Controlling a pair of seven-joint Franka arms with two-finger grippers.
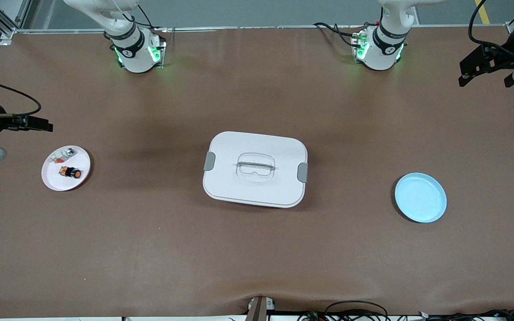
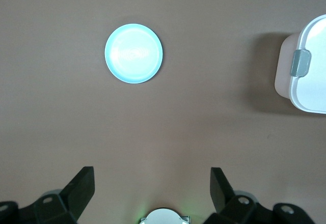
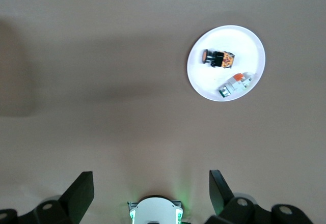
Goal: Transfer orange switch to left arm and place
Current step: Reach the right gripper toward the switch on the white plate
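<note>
On the brown bench (image 1: 257,258) the light blue plate (image 1: 420,197) lies nearest to the front camera, toward the left arm's end. The white box (image 1: 255,168) stands in the middle, its lid on, with grey latches at both ends. Toward the right arm's end lies a white plate (image 1: 51,180), and on it the orange switch (image 1: 70,172) lies on its side, just beside a small silver-white part (image 1: 64,154) that is a little farther from the camera. The right claw (image 1: 38,123) hangs over the bench near the white plate, its fingers (image 3: 81,191) spread and holding nothing. The left claw (image 1: 473,67) hangs over its own end of the bench, also spread and empty.
</note>
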